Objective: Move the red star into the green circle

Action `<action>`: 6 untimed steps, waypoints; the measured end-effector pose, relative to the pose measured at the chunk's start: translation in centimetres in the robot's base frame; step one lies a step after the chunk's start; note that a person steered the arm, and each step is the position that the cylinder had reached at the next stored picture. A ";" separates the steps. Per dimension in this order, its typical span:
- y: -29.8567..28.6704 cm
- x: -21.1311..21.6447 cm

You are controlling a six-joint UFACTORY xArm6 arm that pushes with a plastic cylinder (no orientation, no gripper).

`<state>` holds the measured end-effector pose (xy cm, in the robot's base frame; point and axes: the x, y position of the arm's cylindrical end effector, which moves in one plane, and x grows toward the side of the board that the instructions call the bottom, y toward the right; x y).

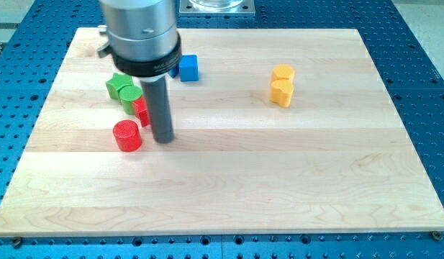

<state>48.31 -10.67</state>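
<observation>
Red star (140, 110) sits by my tip (162, 139), touching the green circle (130, 97)
It looks small, light, hard; push its flat side along the desk (293, 173); no claw here, only a rod

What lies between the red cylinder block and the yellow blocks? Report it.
In the camera view, my tip stands just right of the red cylinder; beyond it, bare wooden board reaches the yellow blocks.

My tip (163, 139) stands upright on the board at the view's left, seemingly touching it.
</observation>
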 end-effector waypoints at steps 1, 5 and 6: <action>-3.8 4.5; 3.0 5.4; 3.8 -1.5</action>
